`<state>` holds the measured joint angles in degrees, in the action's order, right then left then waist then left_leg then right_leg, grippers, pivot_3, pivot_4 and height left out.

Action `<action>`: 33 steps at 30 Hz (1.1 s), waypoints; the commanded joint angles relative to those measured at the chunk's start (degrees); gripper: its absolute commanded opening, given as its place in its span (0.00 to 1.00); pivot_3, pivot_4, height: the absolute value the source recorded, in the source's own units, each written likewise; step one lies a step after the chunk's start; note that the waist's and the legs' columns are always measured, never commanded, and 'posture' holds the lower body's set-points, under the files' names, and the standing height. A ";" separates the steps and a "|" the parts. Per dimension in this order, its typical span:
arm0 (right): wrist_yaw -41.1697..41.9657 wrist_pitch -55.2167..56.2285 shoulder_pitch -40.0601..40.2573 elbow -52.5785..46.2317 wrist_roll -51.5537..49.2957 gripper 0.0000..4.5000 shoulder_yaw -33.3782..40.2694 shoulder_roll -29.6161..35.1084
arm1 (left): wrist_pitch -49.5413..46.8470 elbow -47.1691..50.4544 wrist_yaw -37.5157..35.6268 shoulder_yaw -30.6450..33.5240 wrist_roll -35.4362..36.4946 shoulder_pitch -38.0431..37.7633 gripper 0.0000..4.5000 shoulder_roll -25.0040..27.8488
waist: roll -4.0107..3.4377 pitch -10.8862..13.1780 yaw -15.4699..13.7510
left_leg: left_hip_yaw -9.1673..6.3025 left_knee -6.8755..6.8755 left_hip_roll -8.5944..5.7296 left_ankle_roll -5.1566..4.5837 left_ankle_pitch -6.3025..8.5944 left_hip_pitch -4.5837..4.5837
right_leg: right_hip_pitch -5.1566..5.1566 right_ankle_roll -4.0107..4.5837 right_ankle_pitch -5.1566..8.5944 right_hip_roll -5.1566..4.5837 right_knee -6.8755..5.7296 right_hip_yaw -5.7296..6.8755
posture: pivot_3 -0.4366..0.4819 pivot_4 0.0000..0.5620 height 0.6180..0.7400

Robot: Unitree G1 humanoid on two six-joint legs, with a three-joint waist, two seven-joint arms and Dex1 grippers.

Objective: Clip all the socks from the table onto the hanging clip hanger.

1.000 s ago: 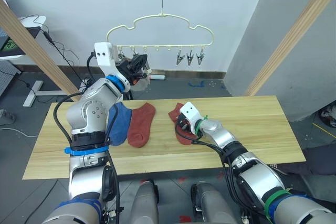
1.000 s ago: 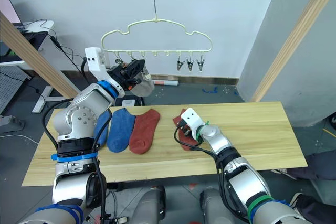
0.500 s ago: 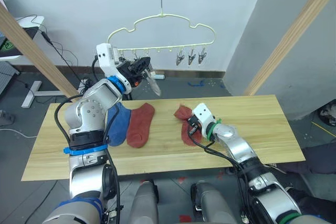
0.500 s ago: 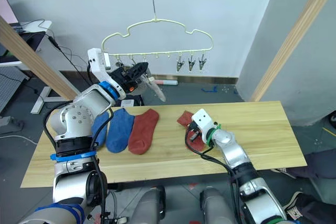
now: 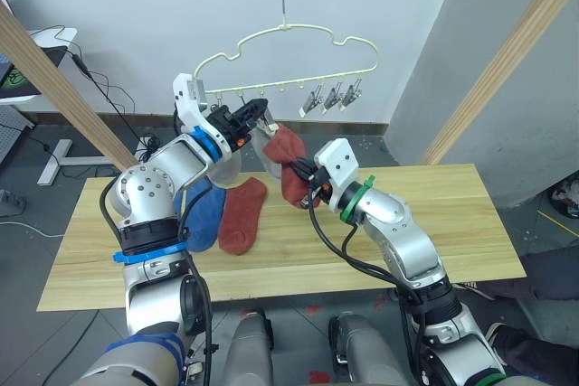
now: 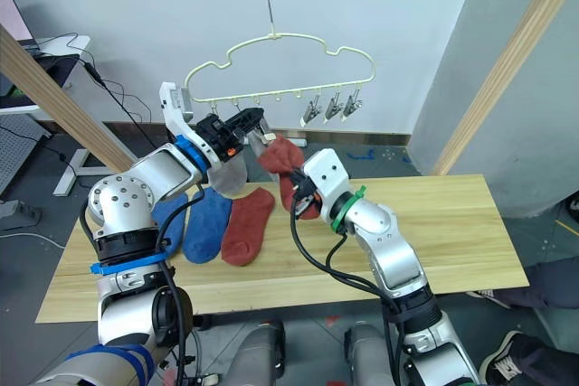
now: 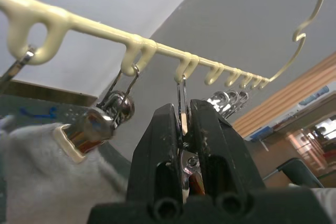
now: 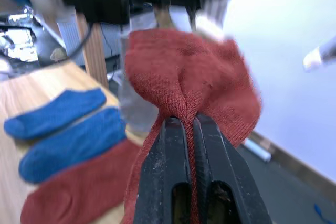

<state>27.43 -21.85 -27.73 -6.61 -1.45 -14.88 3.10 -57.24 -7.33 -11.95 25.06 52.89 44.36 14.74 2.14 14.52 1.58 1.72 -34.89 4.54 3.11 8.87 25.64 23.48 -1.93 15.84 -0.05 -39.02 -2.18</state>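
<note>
The right gripper [image 6: 297, 193] is pinched on a rust-red sock [image 6: 288, 169], lifted off the bench [image 6: 452, 232] and carried up beside the left gripper [image 6: 254, 121]. The left gripper is pressed together on one clip [image 7: 182, 109] of the cream hanger [image 5: 298, 56], about the middle of the row, apparently squeezing it so its mouth stands ready. A grey sock [image 5: 226, 167] already hangs from a neighbouring clip just beside.

To do this step well, the red sock's upper edge should go squarely into the clip's mouth, deep enough that both layers of cloth are caught. The left gripper should let go of the clip first, and the right let go of the sock only when the clip has bitten. The hanger dangles on a thin hook and sits tilted, so any push will swing it; a gentle, upward feed is safer than a sideways shove.

Room is tight between the two grippers and the hanging grey sock. Three clips [image 5: 330, 97] bunched at the hanger's right end leave open space there. On the bench lie two blue socks [image 6: 201, 221] and another red sock [image 6: 246, 225], well below. The slanted wooden poles [image 5: 493, 70] stand well apart on either side.
</note>
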 commanded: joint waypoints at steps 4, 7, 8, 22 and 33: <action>-0.12 -0.64 -0.84 -2.55 -1.92 0.00 0.05 -0.80 | -0.15 2.19 -0.78 -0.84 1.32 0.38 0.02 0.03 | 0.00 0.00 0.00 | 0.01 0.01 0.00 0.00 0.00 0.03 | 0.01 0.14 -0.08 0.00 0.01 0.02 | 0.50 0.41 1.00; -0.25 -0.90 -1.13 -2.64 -2.09 0.00 -0.18 -0.98 | -0.35 2.77 -0.62 -0.76 1.81 0.03 0.02 -0.16 | 0.00 0.00 0.02 | 0.00 0.02 0.01 0.00 0.00 0.03 | 0.02 0.14 -0.08 0.00 0.01 0.02 | 0.50 0.41 1.00; -0.27 -1.12 -1.12 -2.66 -2.27 0.00 -0.24 -1.12 | -0.34 3.04 -0.43 -0.71 1.95 -0.12 0.02 -0.28 | 0.00 0.00 0.02 | 0.01 0.01 0.00 0.00 0.00 0.03 | 0.02 0.14 -0.08 0.00 0.01 0.02 | 0.50 0.41 1.00; -0.54 -2.46 -1.60 -3.96 -3.60 0.00 -0.32 -1.58 | -0.68 5.33 -0.18 -0.77 2.99 -1.98 0.02 -0.11 | 0.00 0.00 -0.05 | 0.00 0.01 0.01 0.00 0.00 0.05 | 0.02 0.15 -0.08 0.00 0.01 0.03 | 0.52 0.40 1.00; -3.14 -1.85 -3.60 -4.63 -3.58 0.00 1.13 -1.86 | -0.46 5.22 -0.70 -1.23 2.60 -2.13 0.02 0.29 | 0.00 0.00 -0.06 | -0.01 0.01 0.01 0.00 0.00 0.05 | 0.02 0.15 -0.09 0.00 0.01 0.03 | 0.51 0.40 1.00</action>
<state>24.71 -24.50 -30.20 -7.84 -4.11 -14.27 1.78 -57.48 -3.87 -11.99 24.33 54.19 41.95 14.75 2.14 14.51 1.52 1.71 -34.88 4.55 3.11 8.87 25.69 23.51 -1.78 15.76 -0.06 -39.01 -2.15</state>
